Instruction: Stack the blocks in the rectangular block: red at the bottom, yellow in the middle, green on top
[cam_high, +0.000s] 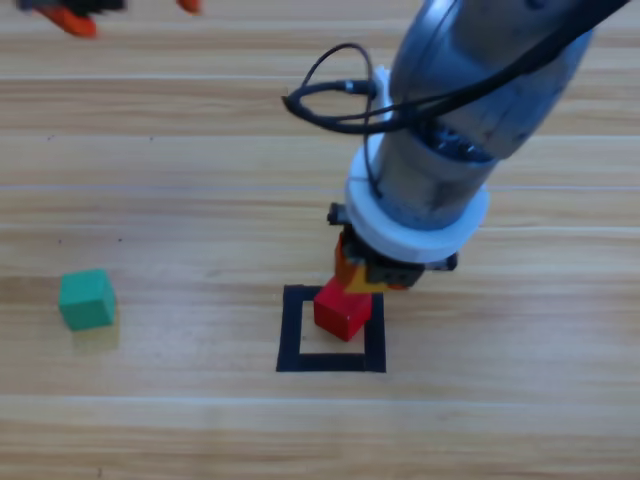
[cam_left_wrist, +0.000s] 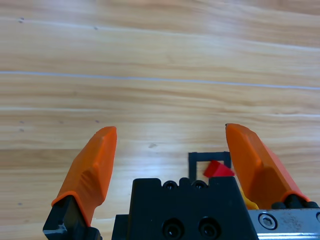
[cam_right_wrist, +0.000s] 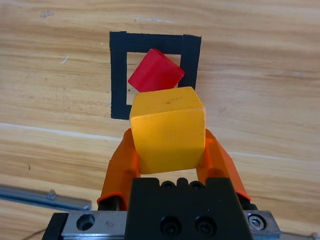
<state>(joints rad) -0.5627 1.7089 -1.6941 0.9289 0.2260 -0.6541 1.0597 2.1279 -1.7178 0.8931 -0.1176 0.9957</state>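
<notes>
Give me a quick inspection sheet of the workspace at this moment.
Surface: wooden table, planked, bare.
Job's things: red cube in the tape square, at its upper right, turned askew; yellow cube held above it; green cube far left, untouched.
Clutter: nothing seen.
Grippers: right gripper clamps yellow; left gripper open, parked top left.
Cables: black loop on the right arm.
Surroundings: nothing seen.

Item under me: one wooden table (cam_high: 180, 160) of pale planks with lengthwise grain and faint seams between boards, a few small dark specks on its surface, and a metal rail (cam_right_wrist: 45, 197) along its edge.
</notes>
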